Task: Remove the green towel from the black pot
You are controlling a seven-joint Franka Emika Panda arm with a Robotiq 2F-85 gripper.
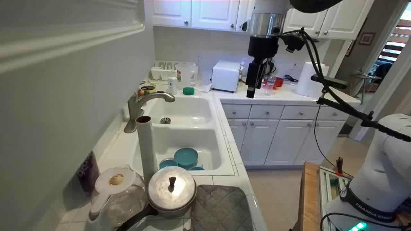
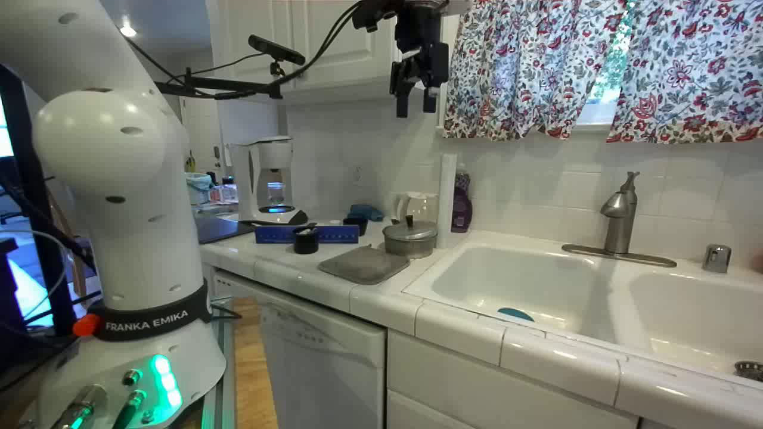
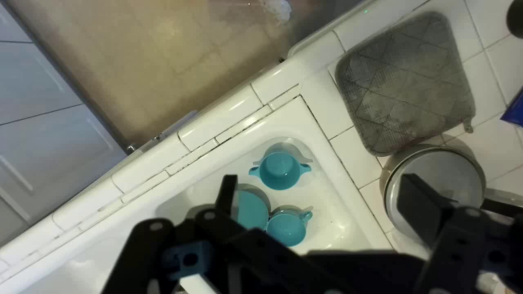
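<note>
Holding the gripper (image 2: 416, 108) well above the sink (image 3: 300, 118) and counter (image 3: 355, 149), released, with fingers (image 3: 227, 192) spread wide apart in the wrist view. Looking down past them on a lidded metal pot (image 3: 453, 173), standing upright on the tiled counter just beside the sink, with a black handle (image 1: 138, 218) jutting from its side. Cannot tell whether to take this for the black pot of the task, nor for certain where to find the green towel. Can make out a small crumpled blue-green item (image 2: 365, 212) in an exterior view, just behind a black container (image 2: 356, 225), but cannot tell its kind, nor whether touching or apart. Can see a black cup (image 2: 306, 241) nearer the counter edge, in front of a long blue bar (image 2: 337, 234). Find a gray quilted mat (image 3: 406, 85) lying flat just beside the pot, visible in all three views. Note an upright white tube (image 1: 146, 144) next to the pot, and a white-topped clear jug (image 1: 120, 200) on its side away from the mat. Count three turquoise vessels (image 3: 280, 173) in the basin (image 1: 205, 141) nearer the pot, with one of them partly hidden behind a finger in the wrist view.
</note>
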